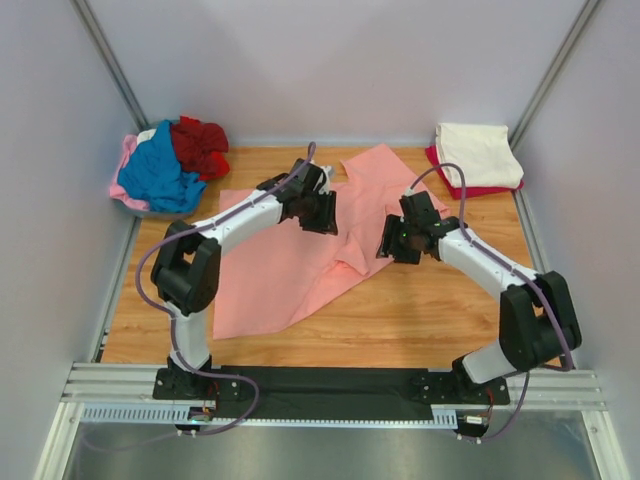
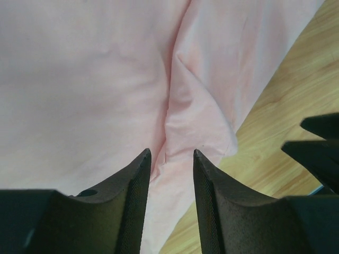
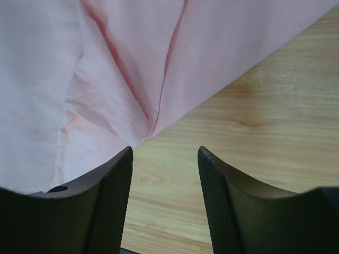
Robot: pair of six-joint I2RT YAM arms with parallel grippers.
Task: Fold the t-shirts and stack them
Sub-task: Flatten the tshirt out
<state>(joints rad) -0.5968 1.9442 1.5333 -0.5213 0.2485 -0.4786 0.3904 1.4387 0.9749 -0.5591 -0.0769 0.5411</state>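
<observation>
A salmon-pink t-shirt lies spread and creased across the wooden table. My left gripper hovers over its upper middle, jaws open, with pink cloth and a raised fold below and nothing held. My right gripper is open at the shirt's right edge, above bare wood beside the cloth edge. A pile of blue, dark red and pale pink t-shirts sits at the back left. A folded cream t-shirt rests on a dark red one at the back right.
Grey walls enclose the table on three sides. A metal rail with both arm bases runs along the near edge. The right gripper's black body shows at the right of the left wrist view.
</observation>
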